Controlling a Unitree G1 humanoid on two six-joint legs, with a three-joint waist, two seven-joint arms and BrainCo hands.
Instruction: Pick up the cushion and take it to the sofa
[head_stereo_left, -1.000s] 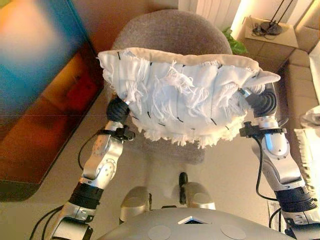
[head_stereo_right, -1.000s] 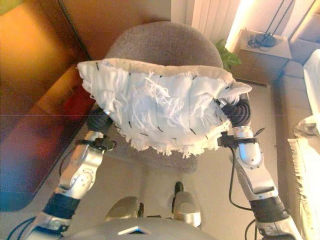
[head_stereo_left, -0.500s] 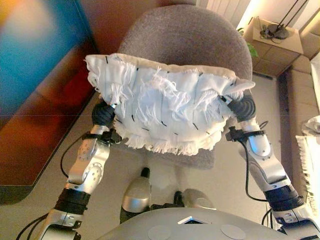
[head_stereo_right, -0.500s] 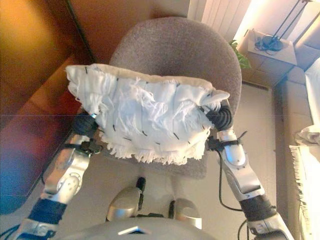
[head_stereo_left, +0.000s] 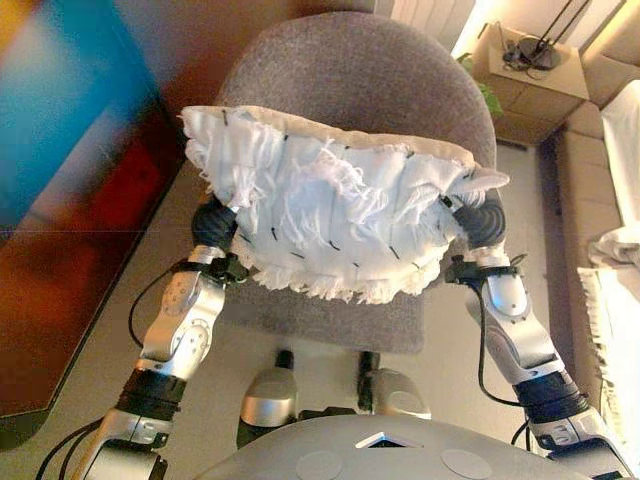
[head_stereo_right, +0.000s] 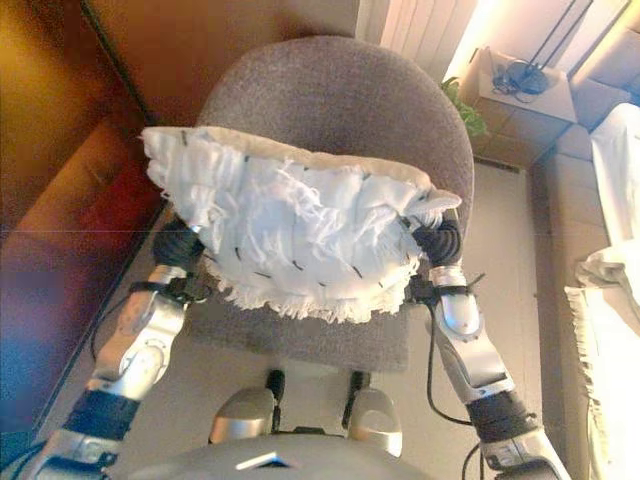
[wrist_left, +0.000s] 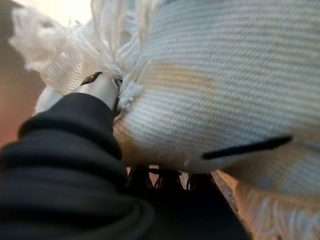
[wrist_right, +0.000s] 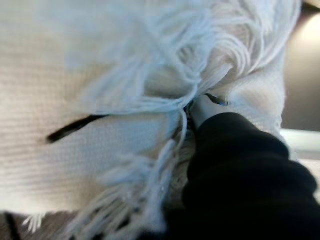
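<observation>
A white cushion (head_stereo_left: 335, 215) with shaggy fringe and short black stitches hangs in the air over a round grey chair (head_stereo_left: 370, 70). My left hand (head_stereo_left: 213, 225) grips its left end and my right hand (head_stereo_left: 483, 220) its right end, with the dark wrist covers showing at the cushion's edges. In the left wrist view the thumb (wrist_left: 102, 89) digs into the knitted cloth (wrist_left: 225, 75), with the fingers underneath. The right wrist view shows the same: the thumb (wrist_right: 202, 107) is buried among the fringe (wrist_right: 150, 95).
A dark wooden cabinet (head_stereo_left: 70, 200) runs along the left. At the back right are a small side table (head_stereo_left: 525, 70) with a lamp base and a green plant (head_stereo_left: 487, 95). A pale sofa (head_stereo_left: 620, 140) with a fringed throw (head_stereo_left: 610, 310) lies along the right edge.
The whole picture has shifted, so the camera has moved. The cushion stays held between both hands in the same grip, a little lower over the chair.
</observation>
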